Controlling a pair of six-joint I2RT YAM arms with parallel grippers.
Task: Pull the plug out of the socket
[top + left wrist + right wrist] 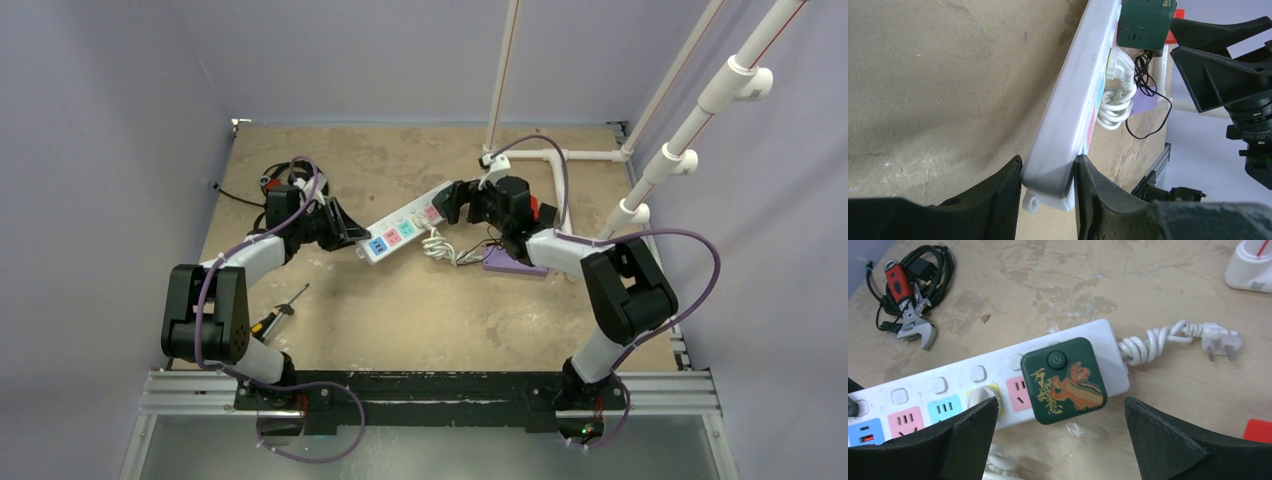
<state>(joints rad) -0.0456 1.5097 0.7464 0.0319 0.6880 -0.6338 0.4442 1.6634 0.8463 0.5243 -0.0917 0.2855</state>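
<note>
At counter point(420, 310) centre, socket point(402, 226) lies along the 8–2 o'clock line. Left pincer point(1048, 167) clamps its 8 o'clock end. Right pincer point(1060, 407) is wide open, poised over green plug point(1064, 380) at the 2 o'clock end, not gripping. Plug seated; grasp and pull remain.

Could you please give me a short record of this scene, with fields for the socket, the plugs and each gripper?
socket: long white power strip with pastel outlets
green plug: seated at the strip's cord end, not yet pulled
white plug: in the yellow outlet
left gripper: clamped on the strip's end away from the cord
right gripper: open, fingers either side of the green plug, not touching it
</note>
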